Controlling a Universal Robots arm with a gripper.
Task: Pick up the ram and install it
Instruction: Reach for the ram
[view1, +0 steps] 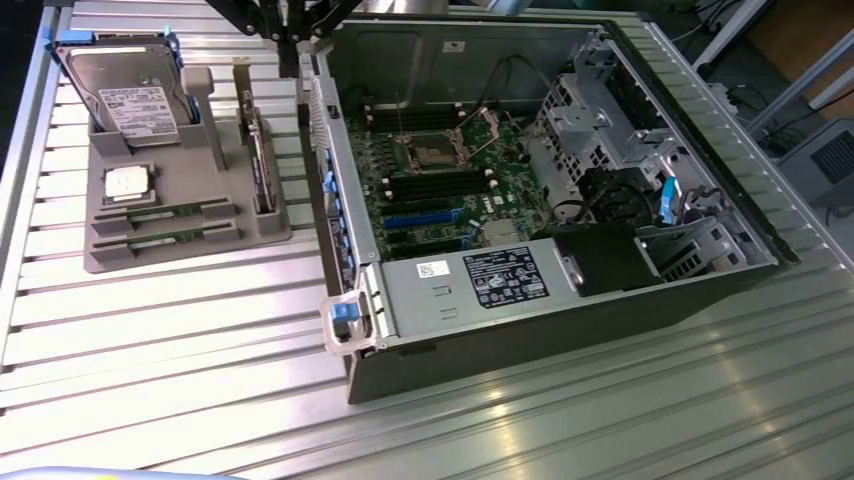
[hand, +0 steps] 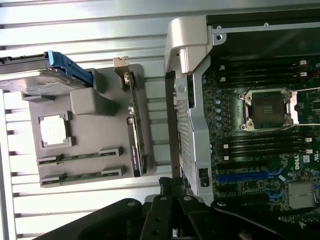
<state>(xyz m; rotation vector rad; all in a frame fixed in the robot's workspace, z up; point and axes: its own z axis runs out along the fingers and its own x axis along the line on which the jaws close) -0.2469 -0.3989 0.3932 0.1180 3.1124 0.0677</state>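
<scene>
The pincer (hand: 171, 184) is closed and empty, by the computer case's (hand: 187, 50) edge. The ram (hand: 80, 156) sits in the gray tray (hand: 95, 135).

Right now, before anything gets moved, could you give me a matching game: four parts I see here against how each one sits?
Things:
1 hard drive
2 processor chip
3 ram sticks
4 expansion card

States:
A standing on edge in the gray tray
B silver square lying flat
C two, lying in parallel slots
D leaning, in a blue carrier

Pairs: 1-D, 2-B, 3-C, 4-A.
</scene>
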